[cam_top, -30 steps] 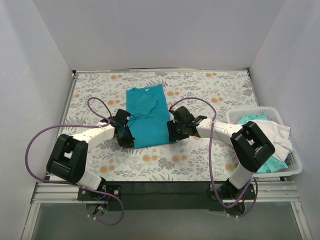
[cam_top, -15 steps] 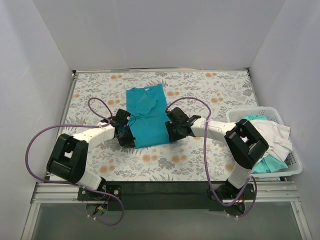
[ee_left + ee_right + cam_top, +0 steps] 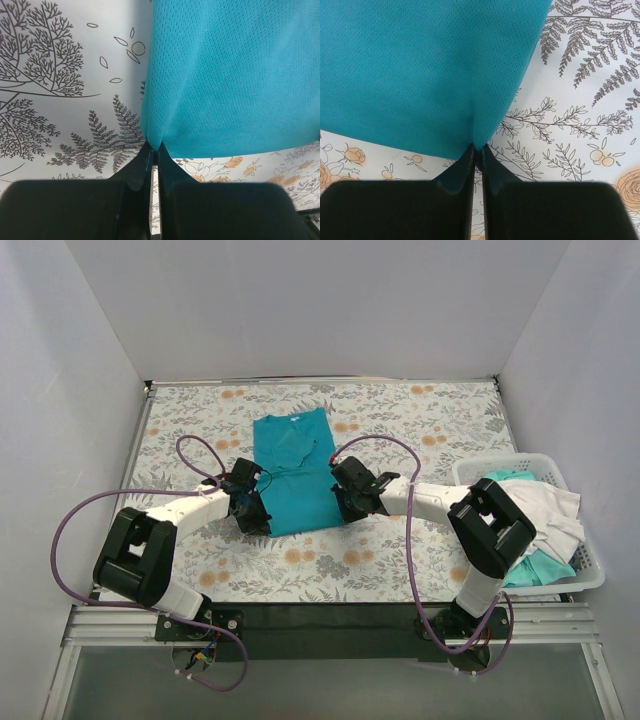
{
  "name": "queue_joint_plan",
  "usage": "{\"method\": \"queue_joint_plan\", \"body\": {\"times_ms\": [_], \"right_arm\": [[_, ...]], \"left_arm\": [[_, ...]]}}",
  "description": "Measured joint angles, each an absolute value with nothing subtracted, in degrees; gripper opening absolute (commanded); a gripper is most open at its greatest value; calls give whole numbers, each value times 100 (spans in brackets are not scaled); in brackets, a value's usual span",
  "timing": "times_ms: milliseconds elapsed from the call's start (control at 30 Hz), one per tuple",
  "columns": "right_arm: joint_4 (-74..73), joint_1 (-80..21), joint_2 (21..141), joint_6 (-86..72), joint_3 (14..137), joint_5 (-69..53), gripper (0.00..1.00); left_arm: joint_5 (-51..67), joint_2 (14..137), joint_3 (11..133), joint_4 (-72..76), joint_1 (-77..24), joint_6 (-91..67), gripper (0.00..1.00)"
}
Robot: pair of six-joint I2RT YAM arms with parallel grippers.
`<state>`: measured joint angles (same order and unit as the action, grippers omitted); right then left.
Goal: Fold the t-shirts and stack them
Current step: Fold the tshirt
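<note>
Nearest the arm bases, the left gripper (image 3: pixel 156 147) is pinching the near left corner of the teal-blue t-shirt (image 3: pixel 295 475), its fingers pressed together on a small peak of mesh cloth, while the right gripper (image 3: pixel 476 148) is clamping the near right corner in the same way. Over the past second the right gripper has been closing on its corner, while the left gripper has been holding its place at the hem. With both corners now gripped and the hem only just lifted from the floral table (image 3: pixel 420 410), the arms appear to be setting up the next fold, most likely carrying the near hem away towards the collar. Any uneven pull between the two sides could skew that fold. Level with the grippers on the right, a white plastic basket (image 3: pixel 598 578) is holding the shirts still waiting, a white t-shirt (image 3: pixel 548 505) heaped over a pale aqua t-shirt (image 3: pixel 540 565). Beyond the grippers, the teal-blue shirt is lying flat as a narrow panel, its sleeves seemingly already turned in, and is stretching away to the collar and its small neck label (image 3: pixel 297 417) at the far end.
</note>
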<state>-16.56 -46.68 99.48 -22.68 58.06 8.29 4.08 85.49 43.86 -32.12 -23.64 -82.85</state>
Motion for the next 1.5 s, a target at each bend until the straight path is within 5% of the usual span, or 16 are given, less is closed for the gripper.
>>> {"method": "queue_joint_plan", "body": {"times_ms": [67, 400, 867, 1133, 1500], "right_arm": [[-1634, -4670, 9948, -2257, 5800, 801, 1], [-2265, -4676, 9568, -2064, 5599, 390, 1], [-4755, -4746, 7655, -1907, 5404, -1057, 1], [-5835, -4757, 7642, -1756, 6683, -1105, 1], [-6294, -4278, 8543, -1190, 8051, -617, 1]], "left_arm": [[408, 8549, 4386, -3212, -2370, -8281, 0], [650, 8337, 4541, -3800, -2390, -8025, 0], [2117, 6001, 4294, -5516, -2908, -8250, 0], [1837, 5642, 5006, -6167, -2910, -8700, 0], [954, 6512, 5349, -5190, -2910, -9089, 0]]}}
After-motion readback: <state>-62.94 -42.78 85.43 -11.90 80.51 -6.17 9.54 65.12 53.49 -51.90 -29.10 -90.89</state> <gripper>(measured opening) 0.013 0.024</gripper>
